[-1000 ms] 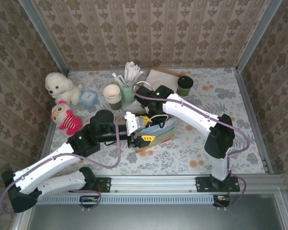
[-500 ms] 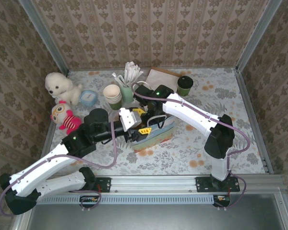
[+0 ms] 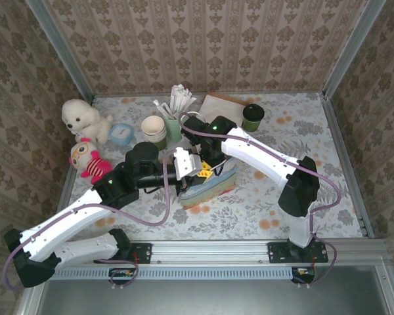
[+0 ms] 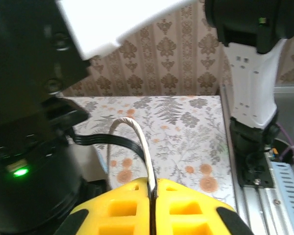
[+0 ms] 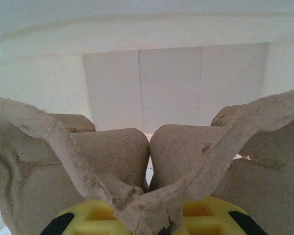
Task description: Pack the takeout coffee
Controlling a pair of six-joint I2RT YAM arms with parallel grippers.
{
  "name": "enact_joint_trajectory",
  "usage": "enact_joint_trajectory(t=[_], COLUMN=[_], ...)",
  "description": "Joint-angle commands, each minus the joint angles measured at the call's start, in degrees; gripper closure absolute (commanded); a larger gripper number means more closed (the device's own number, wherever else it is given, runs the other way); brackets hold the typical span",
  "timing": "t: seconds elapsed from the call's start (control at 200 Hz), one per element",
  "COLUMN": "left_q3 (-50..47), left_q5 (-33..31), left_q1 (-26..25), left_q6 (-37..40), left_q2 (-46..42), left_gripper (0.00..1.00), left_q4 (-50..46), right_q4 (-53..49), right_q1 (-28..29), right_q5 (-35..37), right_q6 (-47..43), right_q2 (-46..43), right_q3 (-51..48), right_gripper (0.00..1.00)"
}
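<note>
The takeout coffee, a dark-green cup with a black lid, stands at the back right of the table, apart from both grippers. A colourful paper bag sits mid-table. My left gripper is at the bag's left side; in the left wrist view this gripper is shut on the bag's white handle. My right gripper reaches down into the bag. In the right wrist view the right gripper is shut on the rim of a grey pulp cup carrier inside the white bag interior.
A stack of lidless green cups and a green holder of stirrers stand behind the bag. Brown napkins lie beside the coffee. A white plush dog, a pink toy and a blue tub sit far left.
My left gripper moved leftward open, then shifted back right and slightly away from me and closed on the handle. The right arm stayed over the bag; the coffee has not moved.
</note>
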Motion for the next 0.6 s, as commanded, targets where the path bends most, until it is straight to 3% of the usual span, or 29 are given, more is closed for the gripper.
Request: enact_joint_trajectory(t=[0.0, 0.205, 0.595], left_q3=[3.01, 5.78, 3.12], left_q5=[8.16, 9.11, 11.93], left_q1=[0.26, 0.44, 4.01], left_q6=[2.64, 7.24, 4.33], left_q2=[0.58, 2.08, -0.99], left_gripper=[0.97, 0.97, 0.74], left_q4=[-4.56, -8.56, -5.95], right_q4=[-2.66, -3.40, 0.69], right_q1=[0.57, 0.82, 1.57], right_q5=[-1.60, -3.46, -3.24], right_q6=[1.15, 1.49, -0.39], right_q2=[2.69, 5.73, 5.07], right_q3=[2.64, 2.22, -0.11], right_gripper=[0.82, 0.82, 0.83])
